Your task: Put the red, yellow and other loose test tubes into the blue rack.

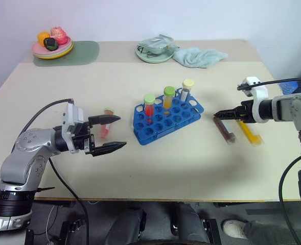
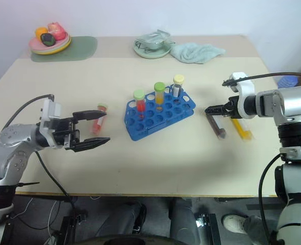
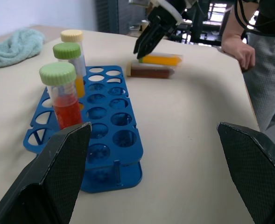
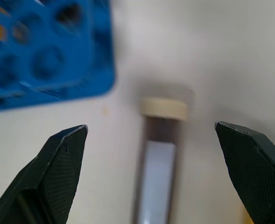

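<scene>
Three tubes lie loose on the table: the brown tube (image 1: pixel 225 130) and the yellow tube (image 1: pixel 250 132) side by side right of the blue rack (image 1: pixel 166 119), the pinkish-red tube (image 1: pixel 106 125) left of it. Your right gripper (image 1: pixel 216 115) hangs spread wide and empty over the brown one's cream cap, so you're lining up that pick. Next, I'd say: lower, straddle it, close. Your left gripper (image 1: pixel 116 132) gapes empty beside the pink tube.

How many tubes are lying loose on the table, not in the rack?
3: a pink tube left of the rack, and a brown tube and a yellow tube side by side right of it.
</scene>
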### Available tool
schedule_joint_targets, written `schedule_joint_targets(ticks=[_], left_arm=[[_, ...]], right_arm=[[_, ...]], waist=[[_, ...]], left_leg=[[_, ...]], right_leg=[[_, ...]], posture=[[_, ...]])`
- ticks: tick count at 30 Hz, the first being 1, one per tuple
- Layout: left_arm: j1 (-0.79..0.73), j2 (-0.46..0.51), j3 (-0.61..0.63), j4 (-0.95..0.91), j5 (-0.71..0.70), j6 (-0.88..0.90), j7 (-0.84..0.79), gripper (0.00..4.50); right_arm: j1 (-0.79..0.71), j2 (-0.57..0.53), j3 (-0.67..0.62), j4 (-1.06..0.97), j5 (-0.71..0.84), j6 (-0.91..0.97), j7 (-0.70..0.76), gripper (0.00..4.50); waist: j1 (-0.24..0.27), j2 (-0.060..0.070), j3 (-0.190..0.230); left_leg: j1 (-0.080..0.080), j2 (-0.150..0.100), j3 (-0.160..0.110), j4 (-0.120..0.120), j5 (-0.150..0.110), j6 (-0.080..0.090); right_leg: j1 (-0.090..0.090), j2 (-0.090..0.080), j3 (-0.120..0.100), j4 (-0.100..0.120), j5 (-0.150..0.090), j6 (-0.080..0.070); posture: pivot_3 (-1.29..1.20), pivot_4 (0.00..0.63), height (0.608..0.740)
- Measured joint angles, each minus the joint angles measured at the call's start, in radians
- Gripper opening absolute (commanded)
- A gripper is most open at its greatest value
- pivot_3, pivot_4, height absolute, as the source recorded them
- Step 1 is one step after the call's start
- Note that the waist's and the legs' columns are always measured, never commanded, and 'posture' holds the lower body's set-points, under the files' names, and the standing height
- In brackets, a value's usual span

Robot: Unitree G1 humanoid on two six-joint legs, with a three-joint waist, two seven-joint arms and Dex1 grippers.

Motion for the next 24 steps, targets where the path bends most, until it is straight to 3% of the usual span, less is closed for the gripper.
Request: schedule_joint_targets(ticks=[9, 12, 15, 18, 24], left_arm=[[0.02, 0.0, 0.001, -0.007, 0.0, 0.0, 0.007, 4.4], [0.024, 0.0, 0.001, -0.007, 0.0, -0.001, 0.009, 4.5], [0.025, 0.0, 0.001, -0.007, 0.0, -0.001, 0.012, 4.5], [0.029, 0.0, 0.001, -0.007, 0.0, -0.002, 0.014, 4.5], [0.032, 0.001, 0.001, -0.008, 0.0, -0.004, 0.016, 4.5]], right_arm=[[-0.031, 0.072, 0.088, 0.116, -0.119, -0.091, 0.076, 4.5], [-0.045, 0.093, 0.107, 0.148, -0.157, -0.119, 0.097, 3.64], [-0.053, 0.108, 0.116, 0.173, -0.2, -0.146, 0.11, 2.09], [-0.055, 0.114, 0.123, 0.177, -0.227, -0.166, 0.129, 0.86], [-0.013, 0.1, 0.131, 0.102, -0.267, -0.213, 0.16, 0.86]], waist=[[-0.002, 0.0, 0.0], [-0.003, 0.0, 0.0], [-0.003, 0.0, 0.0], [-0.006, 0.0, 0.0], [-0.012, 0.0, 0.0]], left_leg=[[0.001, 0.0, 0.001, 0.0, 0.0, 0.0], [0.001, 0.0, 0.002, 0.001, 0.0, 0.0], [0.001, 0.0, 0.002, 0.001, 0.0, 0.0], [0.001, 0.0, 0.002, 0.001, 0.0, 0.0], [0.001, 0.0, 0.002, 0.001, 0.0, 0.0]], right_leg=[[0.0, 0.0, 0.001, 0.001, 0.0, 0.0], [0.0, 0.0, 0.001, 0.001, 0.0, 0.0], [0.0, 0.0, 0.001, 0.001, 0.0, 0.0], [0.0, 0.001, 0.001, 0.001, 0.0, 0.0], [0.0, 0.001, 0.001, 0.001, 0.0, 0.0]], posture=[[0.0, 0.15, 0.74], [0.0, 0.15, 0.74], [0.0, 0.15, 0.74], [0.0, 0.15, 0.74], [0.0, 0.15, 0.74]])
